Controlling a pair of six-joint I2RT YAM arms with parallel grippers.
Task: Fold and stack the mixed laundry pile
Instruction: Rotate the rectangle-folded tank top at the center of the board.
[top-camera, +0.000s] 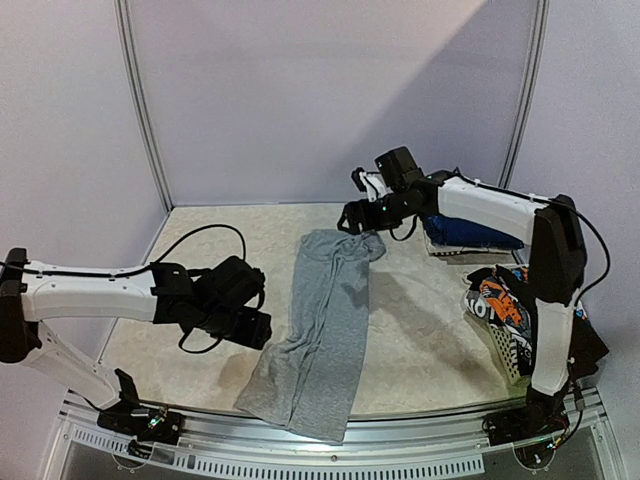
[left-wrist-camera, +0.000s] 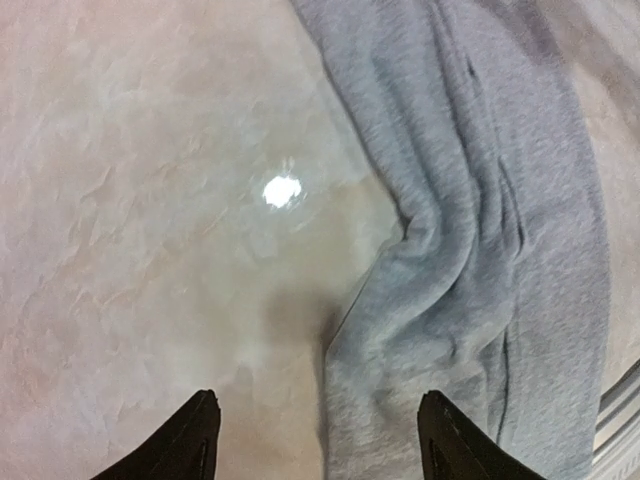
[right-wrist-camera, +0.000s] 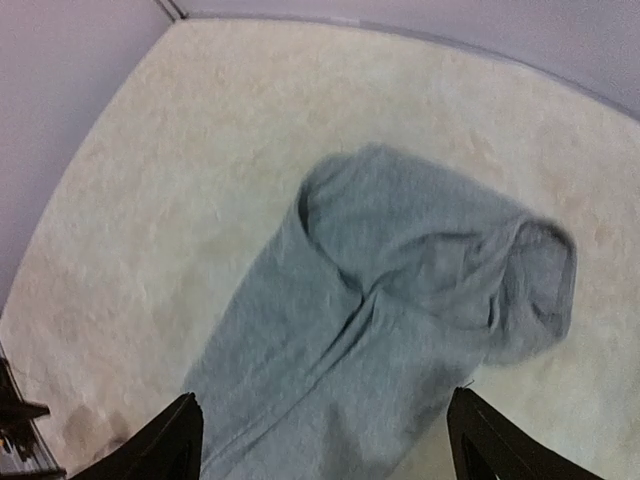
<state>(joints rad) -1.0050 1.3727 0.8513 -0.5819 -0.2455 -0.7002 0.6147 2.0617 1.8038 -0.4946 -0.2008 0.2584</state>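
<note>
The grey shirt (top-camera: 318, 330) lies folded into a long strip down the middle of the table, its collar end toward the back. In the left wrist view the grey shirt (left-wrist-camera: 480, 220) fills the right side. My left gripper (top-camera: 258, 328) hovers at its left edge; the left gripper (left-wrist-camera: 318, 445) is open with the cloth's edge below the gap. My right gripper (top-camera: 350, 218) hangs over the far end, and the right gripper (right-wrist-camera: 325, 445) stands open above the grey shirt (right-wrist-camera: 400, 290), holding nothing. More of the laundry pile, orange-black-white printed cloth (top-camera: 497, 300), sits at the right.
A folded navy blue piece (top-camera: 470, 232) lies at the back right behind the right arm. A white lattice basket (top-camera: 507, 352) stands at the right edge, with black cloth (top-camera: 592, 345) hanging beside it. Pale walls enclose the table's back and sides.
</note>
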